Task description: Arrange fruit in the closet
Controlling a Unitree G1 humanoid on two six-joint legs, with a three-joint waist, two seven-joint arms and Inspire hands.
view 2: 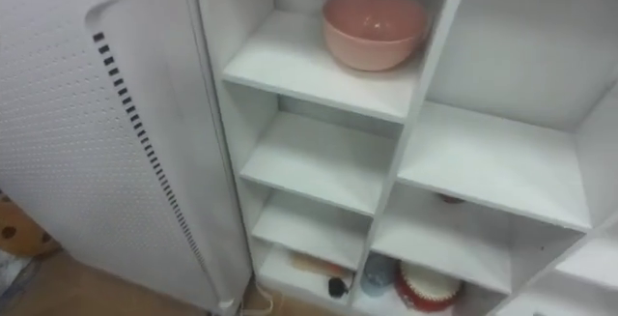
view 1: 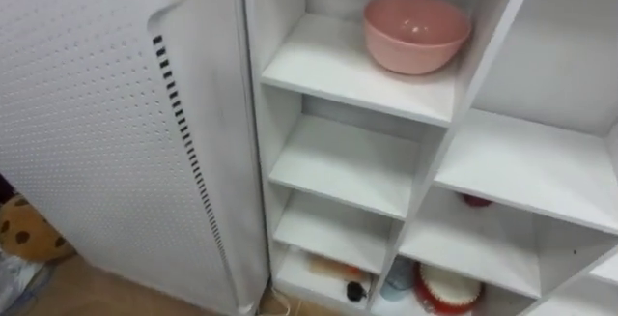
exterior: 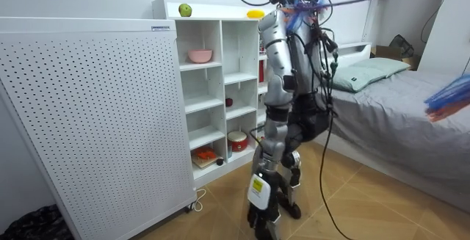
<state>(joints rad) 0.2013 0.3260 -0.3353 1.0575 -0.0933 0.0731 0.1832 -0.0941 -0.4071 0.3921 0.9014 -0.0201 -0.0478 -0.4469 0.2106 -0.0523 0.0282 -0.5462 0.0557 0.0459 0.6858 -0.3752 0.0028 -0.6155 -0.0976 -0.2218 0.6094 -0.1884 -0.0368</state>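
The white closet [exterior: 221, 86] of open shelves stands in front of me. On its top lie a green apple [exterior: 185, 9] and a yellow fruit [exterior: 255, 13]. A pink bowl [view 1: 415, 31] rests empty on the upper left shelf. A small red fruit [view 1: 475, 200] sits deep on a lower shelf of the right column. In the room view I stand upright close to the closet, facing it. My left arm hangs at my side, with the left hand [exterior: 276, 114] near the hip.
A tall white perforated panel [view 1: 97, 132] stands against the closet's left side. The bottom shelves hold a red-and-white round container [view 1: 447, 289], a blue object [view 1: 397, 279] and small items. A bed [exterior: 396, 100] lies behind me.
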